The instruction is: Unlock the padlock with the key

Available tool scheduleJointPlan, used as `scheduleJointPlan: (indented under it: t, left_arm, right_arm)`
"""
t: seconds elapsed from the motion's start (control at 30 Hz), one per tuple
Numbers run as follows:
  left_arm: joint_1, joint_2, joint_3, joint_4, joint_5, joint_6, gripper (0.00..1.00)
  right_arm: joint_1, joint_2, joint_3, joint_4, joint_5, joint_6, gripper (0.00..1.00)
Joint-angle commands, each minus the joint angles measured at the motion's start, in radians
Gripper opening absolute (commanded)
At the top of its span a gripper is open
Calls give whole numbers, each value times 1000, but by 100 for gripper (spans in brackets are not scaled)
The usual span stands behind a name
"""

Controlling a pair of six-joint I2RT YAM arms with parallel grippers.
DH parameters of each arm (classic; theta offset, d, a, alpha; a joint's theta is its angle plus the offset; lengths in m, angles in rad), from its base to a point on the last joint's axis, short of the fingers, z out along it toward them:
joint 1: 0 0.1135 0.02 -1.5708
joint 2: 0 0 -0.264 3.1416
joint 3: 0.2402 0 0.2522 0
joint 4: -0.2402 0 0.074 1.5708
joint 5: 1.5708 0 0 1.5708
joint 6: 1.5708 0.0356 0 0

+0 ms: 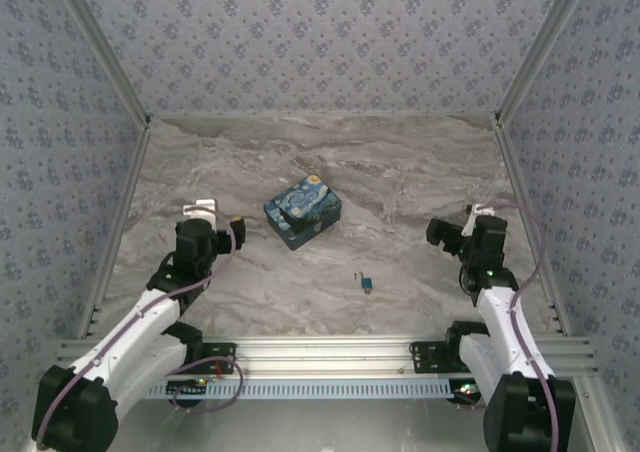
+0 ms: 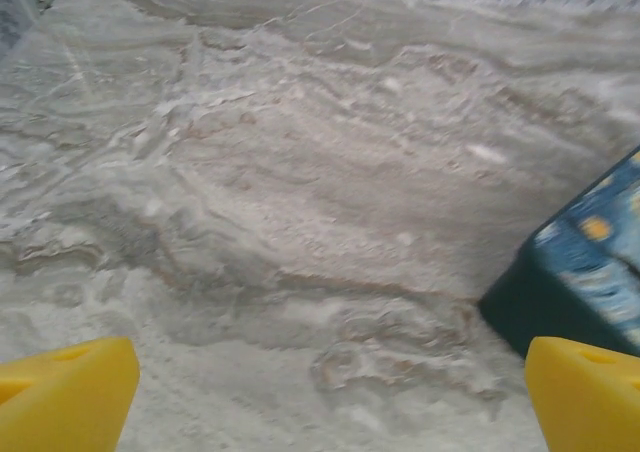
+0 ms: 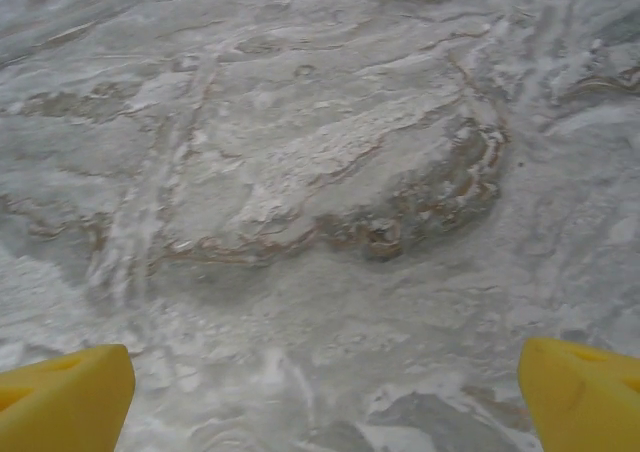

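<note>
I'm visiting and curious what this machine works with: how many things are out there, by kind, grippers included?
Blue painted box: 1
Small bluish padlock: 1
Grippers, both open: 2 (left gripper, right gripper)
Total: 4

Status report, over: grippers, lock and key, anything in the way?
Left gripper open, empty. Right gripper open, empty. Small padlock loose on table between the arms. Box beyond it, apart.
</note>
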Motion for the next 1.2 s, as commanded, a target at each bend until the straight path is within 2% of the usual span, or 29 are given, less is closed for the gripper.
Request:
scheduleJointPlan:
  t: [0.0, 0.13, 0.3, 0.33, 0.4, 0.5, 0.6, 0.7, 0.83, 1.0, 1.17]
  left_arm:
    - [38, -4, 9, 73, -34, 68, 99]
    - [78, -1, 6, 88, -23, 69, 99]
    - [144, 21, -23, 142, 1, 109, 99]
    - [157, 29, -35, 161, 7, 111, 99]
    - [195, 48, -77, 229, 36, 108, 99]
    - [237, 86, -136, 346, 79, 93, 99]
    - [255, 145, -148, 420, 115, 107, 100]
    - [259, 212, -137, 498, 146, 147, 99]
    - [263, 323, -111, 594, 189, 178, 99]
    - [268, 453, -87, 740, 241, 206, 99]
    - [277, 519, -58, 774, 299, 279, 99]
  right_arm:
    - [-10, 44, -64, 260, 53, -57, 100]
    - [-10, 185, -130, 503, 76, -74, 100]
    - [24, 385, -98, 729, 78, -80, 100]
    - [33, 420, -86, 763, 83, -85, 100]
    - [51, 463, -18, 685, 100, -124, 100]
    - [69, 514, -36, 814, 110, -204, 100]
    - [52, 609, -71, 957, 102, -191, 100]
    - [75, 700, -74, 1054, 94, -220, 100]
    - [69, 701, 49, 820, 76, -222, 100]
    - [65, 706, 45, 837, 77, -219, 100]
    - [72, 704, 45, 837, 88, -223, 100]
